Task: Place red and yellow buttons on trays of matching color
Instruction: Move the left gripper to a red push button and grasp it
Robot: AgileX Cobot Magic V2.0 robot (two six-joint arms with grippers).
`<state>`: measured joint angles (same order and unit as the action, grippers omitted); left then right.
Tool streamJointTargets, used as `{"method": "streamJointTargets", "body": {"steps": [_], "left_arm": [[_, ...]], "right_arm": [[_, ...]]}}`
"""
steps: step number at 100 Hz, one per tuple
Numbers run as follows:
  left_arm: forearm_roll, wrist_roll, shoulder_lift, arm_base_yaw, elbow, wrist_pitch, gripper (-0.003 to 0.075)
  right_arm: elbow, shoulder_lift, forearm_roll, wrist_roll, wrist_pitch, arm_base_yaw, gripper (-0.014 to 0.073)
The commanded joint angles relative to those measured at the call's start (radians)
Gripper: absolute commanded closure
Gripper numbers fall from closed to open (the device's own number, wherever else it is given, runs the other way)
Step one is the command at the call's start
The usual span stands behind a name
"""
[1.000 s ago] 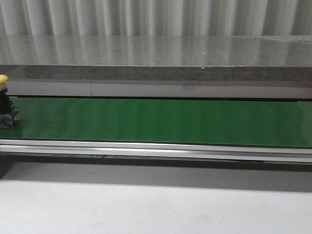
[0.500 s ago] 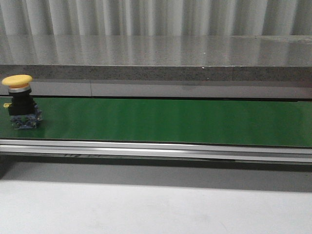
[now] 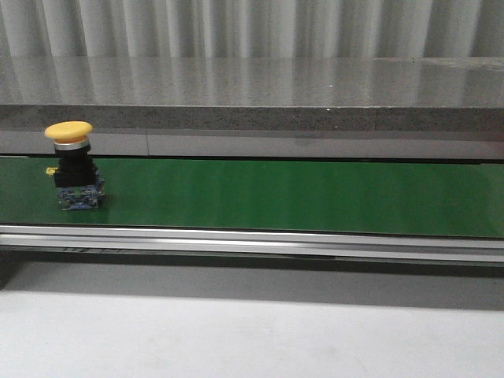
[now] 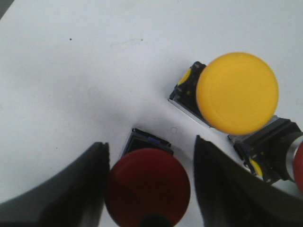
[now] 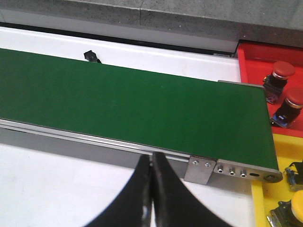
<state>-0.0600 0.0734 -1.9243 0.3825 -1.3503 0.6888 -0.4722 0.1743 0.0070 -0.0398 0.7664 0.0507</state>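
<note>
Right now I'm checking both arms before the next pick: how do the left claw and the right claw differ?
The left claw is open, its fingers either side of a red mushroom-head push button on a white surface; the right claw is shut and holds nothing. The left claw hangs over loose buttons, the right claw at the near edge of the green conveyor belt. Both have dark fingers.

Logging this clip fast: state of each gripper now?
Left gripper: open, jaws on either side of a red button.
Right gripper: closed, holding nothing.
</note>
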Motion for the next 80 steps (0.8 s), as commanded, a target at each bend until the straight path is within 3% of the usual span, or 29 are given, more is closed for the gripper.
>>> {"method": "streamJointTargets", "body": {"steps": [1, 17, 37, 61, 80], "left_arm": [[-0.004, 0.0, 0.051, 0.002, -0.029, -0.03, 0.0481], [0.002, 0.0, 0.06, 0.002, -0.029, -0.024, 0.0576], [0.005, -0.003, 0.16, 0.002, -0.014, -0.024, 0.0577], [-0.01, -0.051, 0.379, -0.011, 0.148, -0.058, 0.0587], [-0.016, -0.053, 0.52, -0.099, 0.236, -0.094, 0.0587]], "right_arm": [[-0.025, 0.007, -0.007, -0.009, -0.068, 0.002, 0.0659], [-0.025, 0.007, -0.007, -0.009, -0.068, 0.002, 0.0659], [-0.025, 0.007, -0.007, -0.009, -0.068, 0.002, 0.0659], [-0.025, 0.007, -0.007, -0.009, -0.068, 0.002, 0.0659], [-0.025, 0.007, -0.007, -0.009, -0.068, 0.002, 0.0659]]}}
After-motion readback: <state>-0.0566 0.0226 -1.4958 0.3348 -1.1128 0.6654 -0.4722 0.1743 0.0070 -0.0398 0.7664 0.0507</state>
